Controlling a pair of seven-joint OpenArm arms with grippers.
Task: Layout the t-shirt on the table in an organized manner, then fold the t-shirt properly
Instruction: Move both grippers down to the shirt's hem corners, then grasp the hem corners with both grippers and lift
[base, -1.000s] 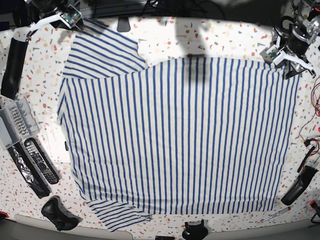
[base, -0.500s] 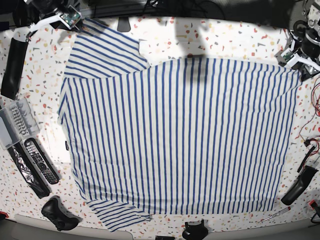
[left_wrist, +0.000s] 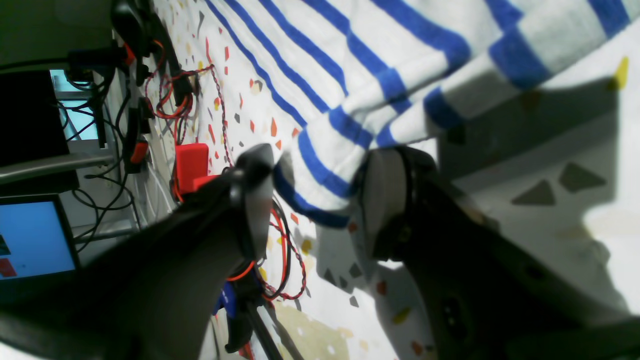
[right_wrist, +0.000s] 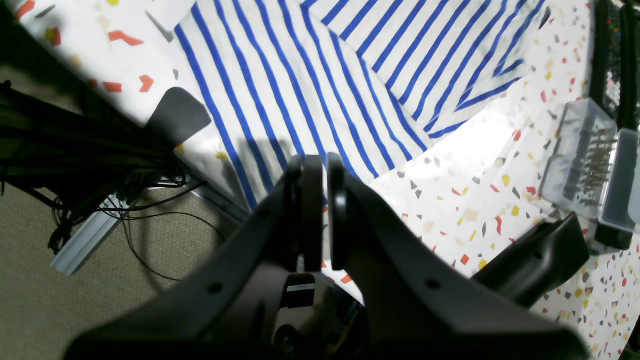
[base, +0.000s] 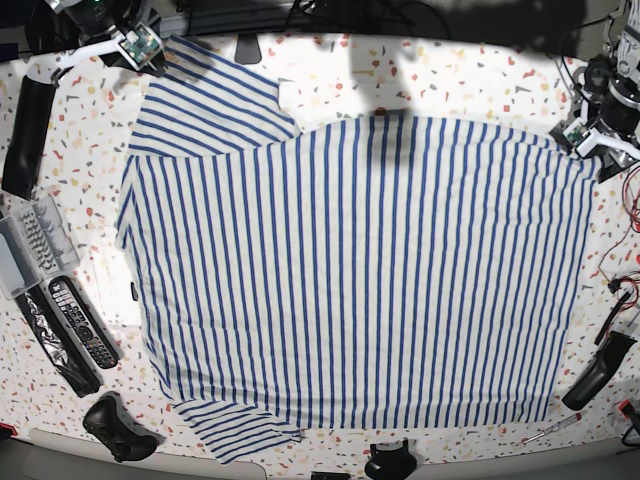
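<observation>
The white, blue-striped t-shirt (base: 360, 270) lies spread flat across the speckled table (base: 330, 75), with its sleeves on the left and its hem on the right. At the far right corner of the hem, my left gripper (base: 592, 140) is open. In the left wrist view that corner of the t-shirt (left_wrist: 320, 165) sits between the spread fingers (left_wrist: 255, 200) of the left gripper (left_wrist: 320, 200). My right gripper (base: 150, 50) is at the tip of the far-left sleeve. In its wrist view the right gripper (right_wrist: 320, 165) is shut over the sleeve's edge (right_wrist: 300, 75). Whether it pinches cloth is hidden.
Along the left edge lie a black tube (base: 28, 125), a clear plastic box (base: 30, 245), remotes (base: 75, 325) and a game controller (base: 118, 428). Red cables (base: 625, 200) and a black handle (base: 595, 372) sit at the right. A screwdriver (base: 550, 430) lies near the front edge.
My left gripper has moved right and slightly nearer, taking the hem's far corner slightly nearer too, so that edge now bends. The right gripper has barely shifted at the sleeve.
</observation>
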